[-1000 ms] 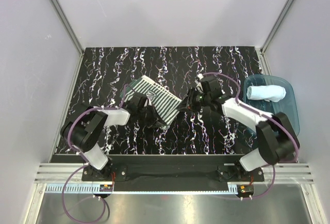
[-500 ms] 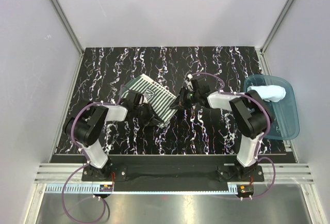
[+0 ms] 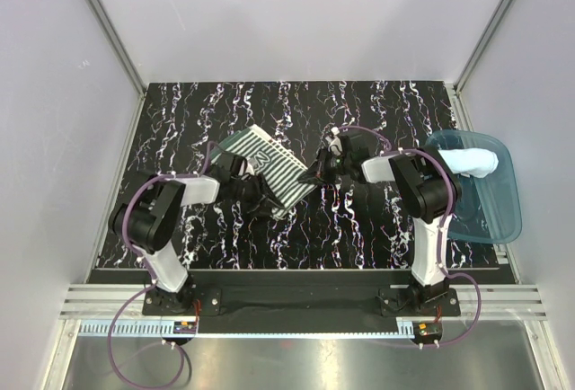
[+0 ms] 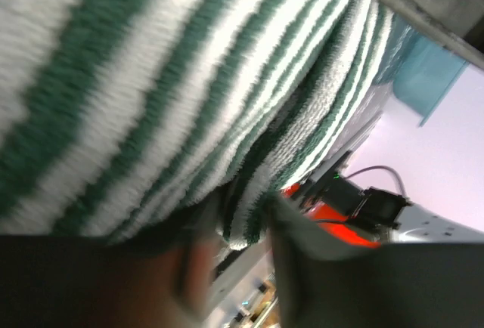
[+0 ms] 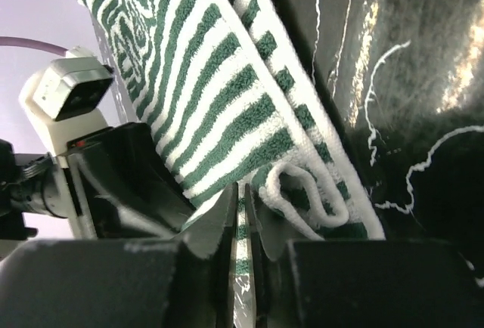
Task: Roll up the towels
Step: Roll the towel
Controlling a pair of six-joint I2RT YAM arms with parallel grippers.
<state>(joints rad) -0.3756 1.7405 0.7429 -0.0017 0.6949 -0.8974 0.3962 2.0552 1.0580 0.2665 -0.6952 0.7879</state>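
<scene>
The striped towel (image 3: 277,171), green-and-white looped terry, was doubled over and stretched between both hands; the right hand (image 5: 242,218) was nearly closed, pinching its thin edge; the left hand (image 4: 238,241) was partly open, a folded edge lying loose between its fingers.

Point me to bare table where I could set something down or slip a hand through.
Bare: the far strip of table between the back wall and the striped towel; the near-centre patch between left arm and right arm. Crowded: mid-table, where left claw and right claw meet that towel; the right edge, taken by the tray holding the rolled white towel.
</scene>
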